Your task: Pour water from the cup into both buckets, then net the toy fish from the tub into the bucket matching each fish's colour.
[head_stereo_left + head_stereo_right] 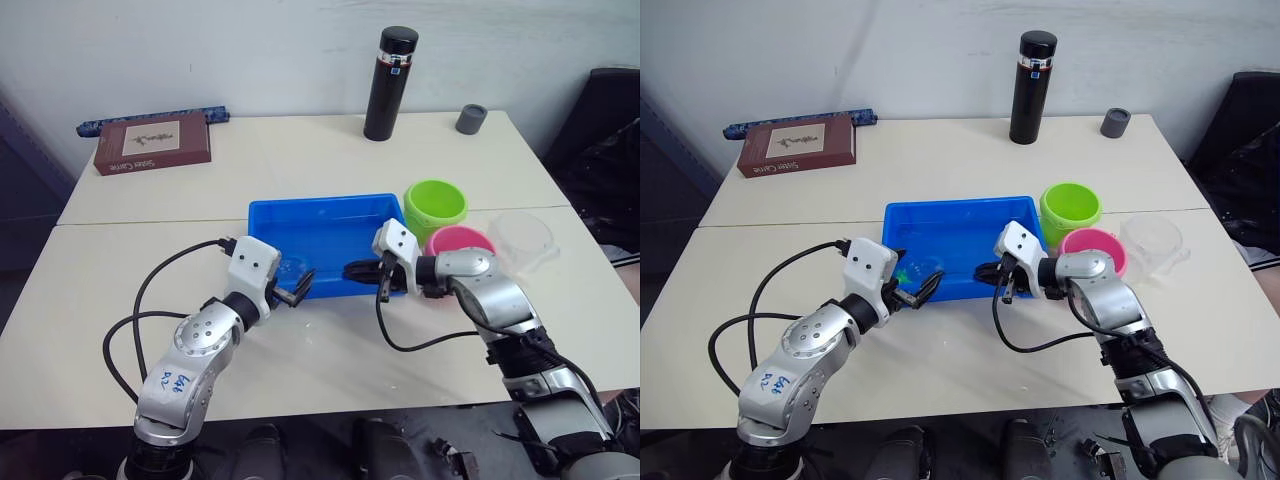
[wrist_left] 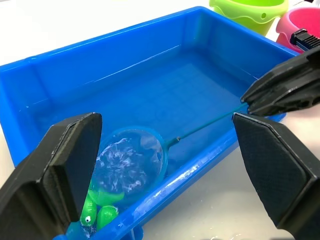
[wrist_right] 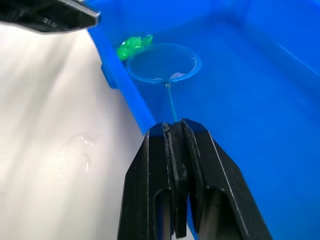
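A pale cream table (image 1: pixel 330 350) fills the scene, set against a white wall, with a seam running across it just behind the action. Nearest us, bare tabletop lies open in front of the tub, and a few drops of water glisten there in the right wrist view. Left gripper (image 1: pixel 297 290) hovers at the tub's near-left corner, fingers spread wide with nothing between them. Right gripper (image 1: pixel 998 277) sits at the near-right rim, fingers pressed tight on the thin light blue handle of the net (image 2: pixel 131 165). And there's the hoop, light blue rim, clear mesh, lying low in the water at the near-left end of the tub (image 1: pixel 330 215), bright blue, shallow, raised rim all round. Tucked right against the hoop, in that same corner, a green toy fish (image 2: pixel 97 212), tiny, glossy, an eye visible; whether it is inside the mesh or just beside it, hard to call. The rest of the tub's floor is plain blue water.

Just right of the tub, the pink bucket (image 1: pixel 1095 250) stands, the lime green bucket (image 1: pixel 435 208) touching or nearly touching behind it. The clear cup (image 1: pixel 520 237) stands right of the pink one, near the table's right edge. Far back: a tall black flask (image 1: pixel 389 85), a small grey cup (image 1: pixel 471 119), a brown book (image 1: pixel 153 143) at far left.
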Robot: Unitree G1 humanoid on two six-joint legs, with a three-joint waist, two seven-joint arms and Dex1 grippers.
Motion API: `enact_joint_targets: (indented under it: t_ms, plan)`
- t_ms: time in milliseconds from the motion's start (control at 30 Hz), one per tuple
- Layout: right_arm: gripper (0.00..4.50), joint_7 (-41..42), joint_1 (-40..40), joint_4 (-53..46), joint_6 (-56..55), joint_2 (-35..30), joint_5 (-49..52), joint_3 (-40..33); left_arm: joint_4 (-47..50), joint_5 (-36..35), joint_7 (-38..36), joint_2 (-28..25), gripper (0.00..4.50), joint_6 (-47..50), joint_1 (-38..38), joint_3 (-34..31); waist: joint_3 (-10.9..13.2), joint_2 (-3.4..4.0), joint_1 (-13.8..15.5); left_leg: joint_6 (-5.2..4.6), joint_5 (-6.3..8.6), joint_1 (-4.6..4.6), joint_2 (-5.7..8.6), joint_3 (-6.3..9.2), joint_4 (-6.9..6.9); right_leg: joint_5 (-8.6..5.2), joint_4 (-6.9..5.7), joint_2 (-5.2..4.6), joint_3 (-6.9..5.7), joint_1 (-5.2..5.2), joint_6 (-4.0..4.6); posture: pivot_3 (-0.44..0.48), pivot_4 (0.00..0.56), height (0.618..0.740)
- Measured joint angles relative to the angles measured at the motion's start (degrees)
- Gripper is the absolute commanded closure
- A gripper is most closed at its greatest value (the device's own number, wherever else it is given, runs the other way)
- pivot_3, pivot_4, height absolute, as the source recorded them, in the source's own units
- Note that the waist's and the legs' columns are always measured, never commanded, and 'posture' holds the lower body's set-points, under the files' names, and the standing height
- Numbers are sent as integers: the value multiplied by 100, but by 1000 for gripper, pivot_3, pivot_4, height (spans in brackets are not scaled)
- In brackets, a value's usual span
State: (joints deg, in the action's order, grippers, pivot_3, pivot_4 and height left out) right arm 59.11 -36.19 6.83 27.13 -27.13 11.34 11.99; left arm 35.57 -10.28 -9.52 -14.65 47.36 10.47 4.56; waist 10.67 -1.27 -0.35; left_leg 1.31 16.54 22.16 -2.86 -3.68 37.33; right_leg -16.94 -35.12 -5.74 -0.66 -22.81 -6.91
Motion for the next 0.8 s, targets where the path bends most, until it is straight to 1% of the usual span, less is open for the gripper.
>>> enact_joint_targets:
  t_ms: [133, 267, 467, 567, 800]
  plan:
    - [4500, 0, -40, -10, 288, -43, 146, -110, -7, 1, -11, 0, 16, -6, 5, 2, 0, 0, 6, 0, 2, 1, 0, 0, -2, -1, 3, 0, -2, -1, 1, 0, 150, 740]
    - [4500, 18, 10, -105, 268, -144, 136, -109, -18, 1, -20, 0, 16, -10, 9, 2, 0, 0, 6, -1, 3, 2, 0, -1, -2, -1, 4, 0, -2, -1, 1, 0, 150, 740]
    - [4500, -61, 160, -76, -453, -163, -200, 34, -29, 2, -29, 0, 16, -20, 14, 6, 0, 0, -1, -1, 4, 1, 1, -2, -1, -1, 5, 1, -2, -1, 1, 0, 150, 740]
    - [4500, -203, 159, 54, -1008, -159, -459, 115, -29, 1, -33, 0, 16, -29, 15, 6, 0, 0, 3, -1, 3, 1, 1, -2, 0, -1, 4, 2, -2, -1, 0, 0, 150, 740]
    - [4500, -483, 73, 535, -1779, -84, -900, 190, -30, 1, -32, 0, 16, -36, 15, 15, 0, 0, -1, 0, 3, 1, 1, -3, -1, -1, 4, 2, -2, -1, 1, 0, 150, 740]
